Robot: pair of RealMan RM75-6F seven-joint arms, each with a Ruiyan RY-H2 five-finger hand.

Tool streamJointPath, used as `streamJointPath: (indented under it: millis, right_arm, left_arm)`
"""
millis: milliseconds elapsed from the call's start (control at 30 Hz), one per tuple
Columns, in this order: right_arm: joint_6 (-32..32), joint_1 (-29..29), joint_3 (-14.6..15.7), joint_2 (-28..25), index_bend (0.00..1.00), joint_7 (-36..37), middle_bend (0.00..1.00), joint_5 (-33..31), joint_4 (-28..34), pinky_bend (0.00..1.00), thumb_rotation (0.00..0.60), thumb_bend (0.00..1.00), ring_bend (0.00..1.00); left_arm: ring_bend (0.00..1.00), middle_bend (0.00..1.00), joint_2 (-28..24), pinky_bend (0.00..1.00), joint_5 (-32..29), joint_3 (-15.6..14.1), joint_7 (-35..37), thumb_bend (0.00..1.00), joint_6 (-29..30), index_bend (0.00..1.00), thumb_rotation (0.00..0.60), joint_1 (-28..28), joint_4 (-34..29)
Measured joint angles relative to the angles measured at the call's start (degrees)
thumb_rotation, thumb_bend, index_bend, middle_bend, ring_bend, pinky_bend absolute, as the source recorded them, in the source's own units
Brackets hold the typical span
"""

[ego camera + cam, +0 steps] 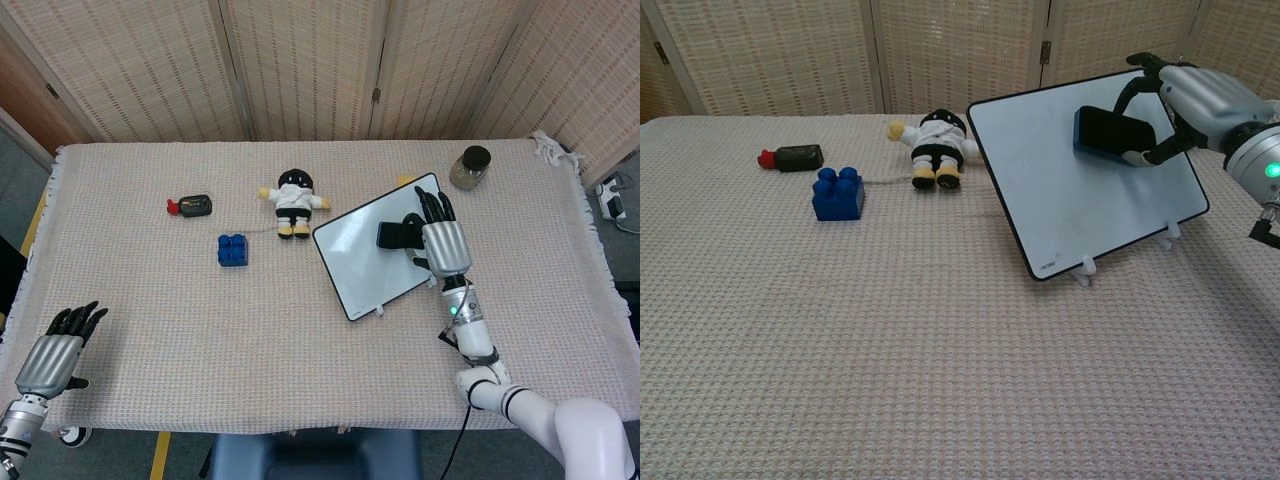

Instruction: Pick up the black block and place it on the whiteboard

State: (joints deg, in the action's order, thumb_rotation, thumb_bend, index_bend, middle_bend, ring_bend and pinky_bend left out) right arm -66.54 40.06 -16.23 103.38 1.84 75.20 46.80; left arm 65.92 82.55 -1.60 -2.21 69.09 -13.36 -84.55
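My right hand (440, 243) (1195, 105) holds the black block (394, 234) (1112, 132) between thumb and fingers, over the upper right part of the whiteboard (360, 262) (1070, 190). The whiteboard stands tilted on small white feet at the table's middle right. Whether the block touches the board's surface I cannot tell. My left hand (58, 353) hangs at the table's near left corner, fingers apart and holding nothing; the chest view does not show it.
A blue brick (233, 249) (838, 194), a small plush doll (292, 202) (933, 147) and a dark bottle with a red cap (190, 206) (791, 157) lie left of the board. A glass jar (470, 167) stands at the far right. A woven cloth (200, 340) covers the table.
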Motion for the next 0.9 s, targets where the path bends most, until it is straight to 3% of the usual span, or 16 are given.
streamJointPath:
  millis: [100,200,433,633,800,900]
  right_arm:
    - [0.2,-0.1,0.0,0.0,0.11,-0.2,0.0,-0.2,0.1,0.0,0.6,0.31,0.05]
    - [0.9,-0.3,-0.1,-0.4,0.0,-1.0,0.0,-0.9,1.2,0.0,0.6,0.31,0.04]
    - [0.8,-1.0,0.0,-1.8,0.0,-1.7,0.0,-1.2,3.4,0.0,0.6,0.31,0.04]
    - [-1.7,-3.8,1.5,-6.0,0.0,-1.6,0.0,0.1,9.3,0.0,0.6,0.31,0.03]
    - [-6.3,-9.7,4.4,-14.2,0.0,-1.3,0.0,1.8,21.5,0.0,0.6,0.31,0.0]
    - [-10.6,-15.3,7.6,-21.5,0.0,-0.9,0.0,3.5,30.8,0.0,0.6,0.31,0.0]
  left_arm:
    - [0.0,0.0,0.0,0.0,0.0,0.0,-0.1,0.21,0.1,0.0,0.6,0.0,0.0]
    - [0.0,0.0,0.0,0.0,-0.1,0.1,-0.4,0.21,0.3,0.0,0.6,0.1,-0.1]
    - [0.0,0.0,0.1,0.0,-0.4,0.2,-0.7,0.21,0.2,0.0,0.6,0.1,-0.1]
    - [0.0,0.0,0.0,0.0,-0.3,0.2,-0.7,0.21,0.5,0.0,0.6,0.4,0.0]
    - [0.0,0.0,0.1,0.0,-0.5,0.3,-0.8,0.21,1.0,0.0,0.6,0.6,0.3]
    - [0.0,0.0,0.3,0.0,-0.3,0.4,-1.5,0.21,2.3,0.0,0.6,1.0,0.5]
